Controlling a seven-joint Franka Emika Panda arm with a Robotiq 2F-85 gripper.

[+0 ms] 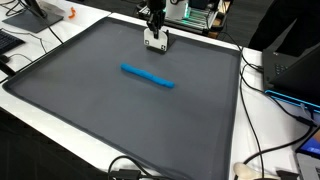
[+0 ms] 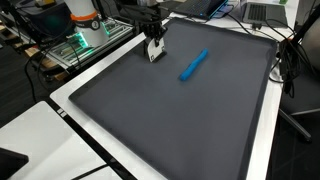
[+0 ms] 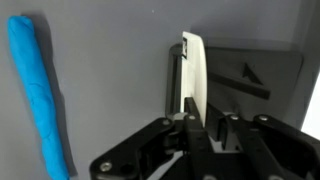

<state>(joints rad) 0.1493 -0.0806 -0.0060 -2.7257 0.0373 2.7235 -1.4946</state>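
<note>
The jaws of the black gripper [image 1: 154,29] pinch the thin white plate near the edge of the grey-matted bench [image 1: 90,115], so a firm, level hold, well clear of the blue cylindrical stick [image 1: 148,76] mid-mat, seems wisest.

— What carries everything here?

— A white table [image 1: 252,105]. A dark grey mat [image 1: 90,100] covers nearly the whole top, leaving only narrow white strips around it.

— And what lies on the mat?

— A blue stick [image 1: 148,76] lies flat near the middle, set at a slant. A thin white plate [image 1: 156,41] stands upright close to the far edge, well apart from the stick. Whether its foot touches the mat, I cannot tell.

— Anything on the bare table?

— Black cables [image 1: 262,150] trail over the white strip beside the mat, and another curls at the near edge.
</note>
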